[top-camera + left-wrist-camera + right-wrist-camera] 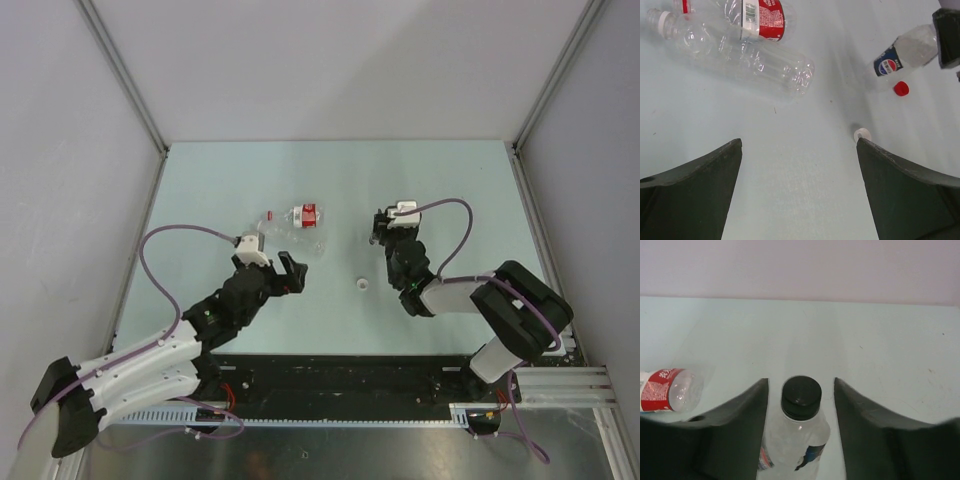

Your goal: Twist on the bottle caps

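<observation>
Pale green tabletop (460, 200), grey walls (330, 60). My left gripper (799, 145) is wide open. The right gripper (800, 382) straddles the black-capped bottle (797, 440), grip unclear.

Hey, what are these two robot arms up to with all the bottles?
They are putting caps on bottles. The right gripper straddles a blue-labelled bottle that already wears a black cap; whether it grips it is unclear. The left gripper hangs open above the table, holding nothing. A white cap and a red cap lie loose on the table, and a clear bottle and a red-labelled bottle lie on their sides.
</observation>
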Available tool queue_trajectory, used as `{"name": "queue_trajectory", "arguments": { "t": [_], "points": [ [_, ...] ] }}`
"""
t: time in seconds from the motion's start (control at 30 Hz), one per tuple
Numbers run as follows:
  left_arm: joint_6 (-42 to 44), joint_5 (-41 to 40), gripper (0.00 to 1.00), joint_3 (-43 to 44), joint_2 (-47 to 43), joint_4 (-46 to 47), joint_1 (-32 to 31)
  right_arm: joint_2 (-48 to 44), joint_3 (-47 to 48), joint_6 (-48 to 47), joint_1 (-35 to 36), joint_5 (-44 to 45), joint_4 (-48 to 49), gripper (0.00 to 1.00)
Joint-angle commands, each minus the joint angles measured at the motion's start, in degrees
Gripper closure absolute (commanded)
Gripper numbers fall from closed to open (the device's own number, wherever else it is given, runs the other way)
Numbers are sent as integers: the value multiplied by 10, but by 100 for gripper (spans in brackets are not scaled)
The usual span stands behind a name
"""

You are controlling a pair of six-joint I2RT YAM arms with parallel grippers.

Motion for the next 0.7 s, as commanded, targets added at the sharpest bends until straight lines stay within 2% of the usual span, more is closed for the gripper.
{"name": "queue_trajectory", "arguments": {
  "t": [0.0,0.37,0.43,0.53,0.67],
  "points": [
    [-42,-18,0,12,-10,-4,13,-4,-5,-14,19,44,38,34],
    [-54,-8,1,9,-17,-16,32,-63,-5,-4,31,73,-5,6],
    [-51,0,0,10,-17,-15,33,-90,-4,11,28,71,-37,2],
    [-47,17,0,15,-10,-15,34,-140,-4,33,26,58,-101,1],
    [-40,62,0,36,22,-15,34,-255,7,95,21,29,-250,1]
  ]
}}
